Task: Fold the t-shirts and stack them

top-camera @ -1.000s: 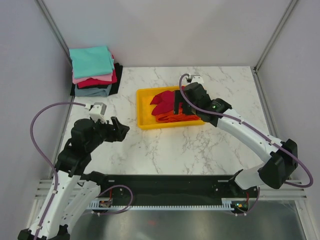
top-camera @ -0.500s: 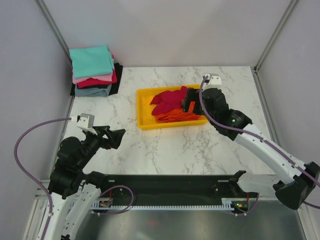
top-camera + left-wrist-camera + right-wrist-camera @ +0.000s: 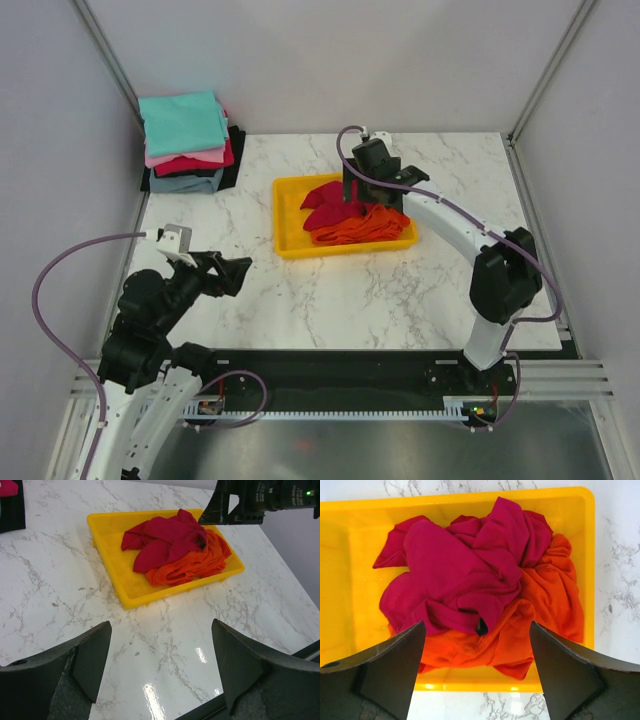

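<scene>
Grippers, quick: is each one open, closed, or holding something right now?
Left gripper: open, holding nothing, over the marble table.
Right gripper: open, holding nothing, above the crimson t-shirt in the yellow tray.

a glossy white table point(image 3: 340, 290) with grey marble veins fills the enclosure. plain pale grey walls point(image 3: 340, 60) stand behind it and at both sides, with slanting metal posts point(image 3: 103, 50) at the back corners. a black rail point(image 3: 340, 368) runs along its near edge. light glints off the tabletop.
</scene>
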Tool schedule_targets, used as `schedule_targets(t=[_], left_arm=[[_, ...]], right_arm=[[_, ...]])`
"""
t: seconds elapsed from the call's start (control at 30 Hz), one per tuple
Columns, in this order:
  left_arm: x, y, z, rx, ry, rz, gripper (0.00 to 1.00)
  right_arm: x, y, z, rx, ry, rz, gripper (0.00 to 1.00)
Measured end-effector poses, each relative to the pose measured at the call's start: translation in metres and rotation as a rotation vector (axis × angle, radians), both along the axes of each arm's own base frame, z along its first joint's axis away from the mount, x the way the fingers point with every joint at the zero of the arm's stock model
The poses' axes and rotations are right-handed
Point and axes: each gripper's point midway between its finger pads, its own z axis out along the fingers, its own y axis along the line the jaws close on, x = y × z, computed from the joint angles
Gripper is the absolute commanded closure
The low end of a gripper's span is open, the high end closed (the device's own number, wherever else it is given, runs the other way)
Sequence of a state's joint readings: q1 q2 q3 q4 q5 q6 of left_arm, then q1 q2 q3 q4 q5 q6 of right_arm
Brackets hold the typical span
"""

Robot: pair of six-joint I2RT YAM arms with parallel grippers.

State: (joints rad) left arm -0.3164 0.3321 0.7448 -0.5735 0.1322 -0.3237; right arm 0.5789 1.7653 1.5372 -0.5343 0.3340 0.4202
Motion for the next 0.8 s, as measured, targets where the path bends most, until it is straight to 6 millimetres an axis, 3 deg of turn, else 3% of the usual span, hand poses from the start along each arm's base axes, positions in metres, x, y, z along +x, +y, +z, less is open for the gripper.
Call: schedule_targets(t=[0.17,0.33,0.43,0.47,0.6,0.63,0.7,0.8], left_arm=[[0.000,0.000,0.000,0.000,0.000,0.000,0.12],[0.000,0.000,0.000,0.000,0.000,0.000,0.12],[0.000,0.000,0.000,0.000,0.000,0.000,0.12],[0.000,0.000,0.000,0.000,0.000,0.000,0.12],[0.000,0.000,0.000,0.000,0.000,0.000,0.12],[0.000,0.000,0.000,0.000,0.000,0.000,0.12],[0.000,0.000,0.000,0.000,0.000,0.000,0.12],[0.000,0.000,0.000,0.000,0.000,0.000,0.12]], right_arm=[[0.021,0.001,-0.034,-0.041,0.063,-0.005,0.12],[0.028,-0.003,-0.069,-0.078,0.132,-0.010,0.20],[0.029,-0.007,-0.084,-0.089,0.163,-0.013,0.43],[0.030,-0.007,-0.086,-0.091,0.169,-0.011,0.57],[0.035,-0.004,-0.080,-0.076,0.157,-0.010,0.64],[0.037,-0.003,-0.076,-0.072,0.148,-0.008,0.71],[0.042,-0.001,-0.066,-0.070,0.124,0.002,0.99],[0.050,0.003,-0.042,-0.053,0.083,0.007,1.00]])
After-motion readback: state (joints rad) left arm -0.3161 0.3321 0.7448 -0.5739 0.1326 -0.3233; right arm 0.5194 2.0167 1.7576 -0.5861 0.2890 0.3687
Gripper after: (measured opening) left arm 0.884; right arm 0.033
